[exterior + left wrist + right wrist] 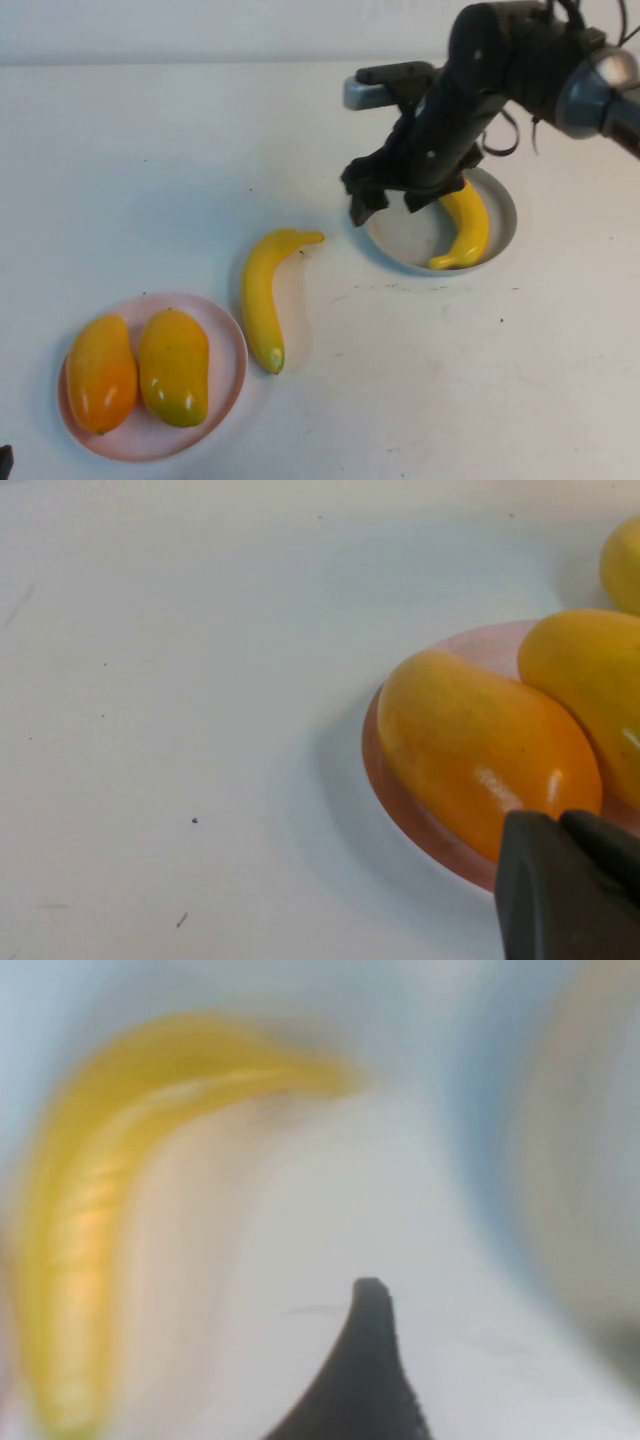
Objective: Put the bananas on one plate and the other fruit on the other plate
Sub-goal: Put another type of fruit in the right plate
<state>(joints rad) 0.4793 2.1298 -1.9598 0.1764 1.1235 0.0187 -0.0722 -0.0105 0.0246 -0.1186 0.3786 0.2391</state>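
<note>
So the white table [150, 150] takes up basically everything, and the right arm [520, 60] is the big dark thing reaching in from the far right corner, bent down over the grey plate [500, 205]. The right gripper [392, 205] hangs over that plate's left rim, fingers spread apart with nothing between them. Over at the near left sits the pink plate [225, 345] with both mango-type fruits side by side on it: the orange one [100, 373] on the left and the yellow one with the greenish end [174, 367] right next to it, pretty much touching. One banana [466, 225] is already lying in the grey plate along its right side. The other banana [262, 300] is on the bare table between the two plates, just beside the pink one's right edge. The left gripper [575, 885] is parked right by the pink plate's rim near the orange fruit, fingers pressed together, holding nothing.
</note>
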